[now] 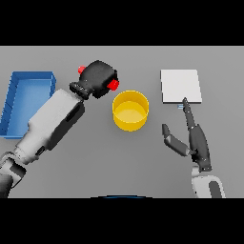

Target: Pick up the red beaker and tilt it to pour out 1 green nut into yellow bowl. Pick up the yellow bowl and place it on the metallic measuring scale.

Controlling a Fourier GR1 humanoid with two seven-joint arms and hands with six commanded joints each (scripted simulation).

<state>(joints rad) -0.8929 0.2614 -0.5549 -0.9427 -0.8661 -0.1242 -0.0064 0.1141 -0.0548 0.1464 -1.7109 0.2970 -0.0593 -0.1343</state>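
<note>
beaker (113, 84): 1 | bowl (130, 110): 1 | scale (180, 86): 1 | bin (26, 102): 1

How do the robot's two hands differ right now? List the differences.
The left hand is curled round the red beaker, held up left of the yellow bowl; the right hand holds nothing. The left hand's fingers are closed; the right hand's fingers are straight, reaching toward the metallic scale. Both are dark hands on white and grey arms.

Left arm: stretched diagonally up from the lower left; left hand (98, 77) curled shut around a red beaker (113, 84). Right hand (198, 143): low on the right, fingers (187, 110) straight, thumb spread, holding nothing.
</note>
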